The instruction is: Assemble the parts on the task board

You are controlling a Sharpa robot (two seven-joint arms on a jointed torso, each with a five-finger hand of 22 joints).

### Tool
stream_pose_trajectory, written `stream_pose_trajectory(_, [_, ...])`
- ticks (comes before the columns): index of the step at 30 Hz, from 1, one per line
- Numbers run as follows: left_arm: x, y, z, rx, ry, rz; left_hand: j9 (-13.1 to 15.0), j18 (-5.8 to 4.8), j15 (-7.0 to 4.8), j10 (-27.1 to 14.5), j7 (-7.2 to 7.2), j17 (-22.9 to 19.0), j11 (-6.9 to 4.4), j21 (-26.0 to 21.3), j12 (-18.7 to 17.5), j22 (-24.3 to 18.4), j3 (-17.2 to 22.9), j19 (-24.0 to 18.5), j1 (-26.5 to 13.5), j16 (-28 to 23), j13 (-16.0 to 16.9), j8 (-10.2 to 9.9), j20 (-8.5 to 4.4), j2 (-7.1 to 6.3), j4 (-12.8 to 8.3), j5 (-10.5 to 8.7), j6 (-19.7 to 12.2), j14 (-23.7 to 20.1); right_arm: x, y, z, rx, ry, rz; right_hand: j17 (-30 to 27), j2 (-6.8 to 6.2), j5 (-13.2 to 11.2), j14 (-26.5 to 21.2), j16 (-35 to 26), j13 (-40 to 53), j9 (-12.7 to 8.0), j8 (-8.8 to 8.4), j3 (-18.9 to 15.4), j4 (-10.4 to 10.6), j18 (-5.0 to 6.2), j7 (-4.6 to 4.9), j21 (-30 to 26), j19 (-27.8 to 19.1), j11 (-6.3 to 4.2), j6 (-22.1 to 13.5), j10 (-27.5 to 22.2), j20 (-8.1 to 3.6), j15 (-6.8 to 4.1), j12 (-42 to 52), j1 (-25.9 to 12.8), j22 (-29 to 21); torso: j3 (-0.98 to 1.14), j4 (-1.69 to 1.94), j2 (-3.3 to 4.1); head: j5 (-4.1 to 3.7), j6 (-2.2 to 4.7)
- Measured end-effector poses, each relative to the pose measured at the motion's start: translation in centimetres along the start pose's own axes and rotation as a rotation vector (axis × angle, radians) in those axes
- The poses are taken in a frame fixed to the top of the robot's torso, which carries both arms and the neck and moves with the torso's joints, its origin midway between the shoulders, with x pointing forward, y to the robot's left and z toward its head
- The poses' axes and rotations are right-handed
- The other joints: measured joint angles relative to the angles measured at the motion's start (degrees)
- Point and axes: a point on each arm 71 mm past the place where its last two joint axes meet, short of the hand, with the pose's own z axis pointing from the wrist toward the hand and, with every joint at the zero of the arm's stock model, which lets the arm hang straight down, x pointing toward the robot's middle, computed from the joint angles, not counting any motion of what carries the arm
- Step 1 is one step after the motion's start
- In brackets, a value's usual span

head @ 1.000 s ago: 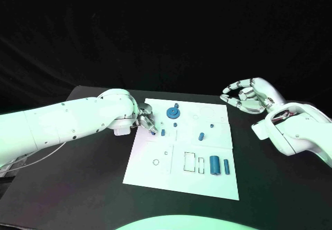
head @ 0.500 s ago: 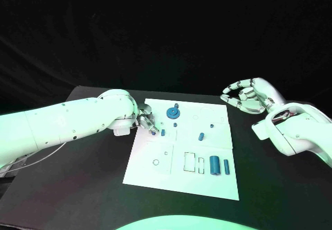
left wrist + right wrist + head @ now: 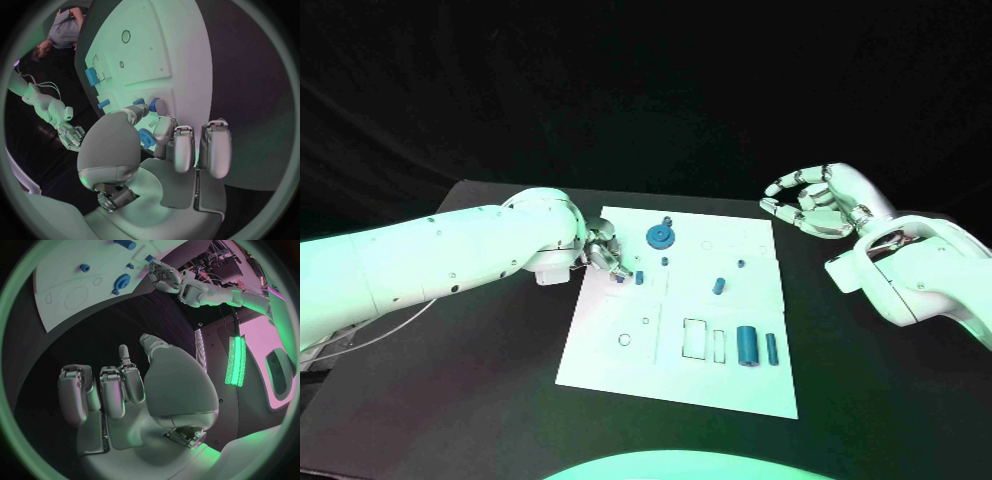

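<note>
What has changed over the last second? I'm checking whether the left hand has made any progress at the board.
Nothing visibly changed. The left hand stays at the left edge of the task board, its fingers down by a small blue part; the right hand stays raised off the board's right side, fingers curled on nothing. The blue parts lie where they were.

Robotics lab: matte black counter [image 3: 473, 400], black cloth backdrop [image 3: 646, 90], flat white rectangular task board [image 3: 682, 375], green light strips [image 3: 236, 361].
</note>
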Motion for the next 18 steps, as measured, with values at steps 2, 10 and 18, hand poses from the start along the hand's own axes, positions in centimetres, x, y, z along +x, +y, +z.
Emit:
stream_pose_trajectory(2, [0.01,0.06,-0.04,0.0,-0.001,-0.002,0.0,0.0,0.0,0.0,0.15,0.0,0.0,0.0,0.0,0.0,-0.5,0.0,0.0,0.0,0.0,0.0,0.0,0.0,0.5,0.0,0.2,0.0,-0.01,0.0,-0.01,0.0,0.0,0.0,0.0,0.0,0.0,0.0,0.0,0.0,0.0,0.0,0.0,0.0,0.0,0.0,0.0,0.0,0.0,0.0,0.0,0.0,0.0,0.0,0.0,0.0,0.0,-0.01,0.01,-0.03,0.01])
stream_pose_trajectory(10, [-0.05,0.35,-0.29,-0.001,-0.015,-0.014,0.0,0.0,0.0,0.0,0.15,0.0,0.0,0.0,-0.3,0.0,-2.0,0.0,-1.0,0.0,-0.3,-0.2,0.0,0.49,1.0,-0.23,0.1,0.0,-0.03,-0.01,-0.01,0.0,-0.001,0.0,0.0,0.0,0.0,0.0,0.0,0.0,0.0,0.0,0.0,0.0,0.0,0.0,0.0,0.0,0.0,0.0,0.0,0.0,0.0,0.0,0.0,0.0,-0.01,0.02,0.01,-0.25,0.01])
stream_pose_trajectory(18, [-0.62,0.4,-0.79,0.008,-0.053,-0.04,0.0,0.0,0.0,-0.5,0.37,0.0,0.0,-0.2,-0.6,0.0,-5.1,0.0,-4.4,0.0,-0.7,-0.5,0.0,1.24,1.1,-2.48,-0.1,0.0,-0.05,-0.02,-0.01,0.0,-0.004,-0.001,0.0,0.31,0.0,0.0,0.0,0.0,0.0,0.23,0.0,0.0,0.0,0.0,0.0,0.0,0.0,0.0,0.0,0.0,0.0,-0.2,-0.3,0.0,0.04,0.02,-0.04,-0.29,0.0])
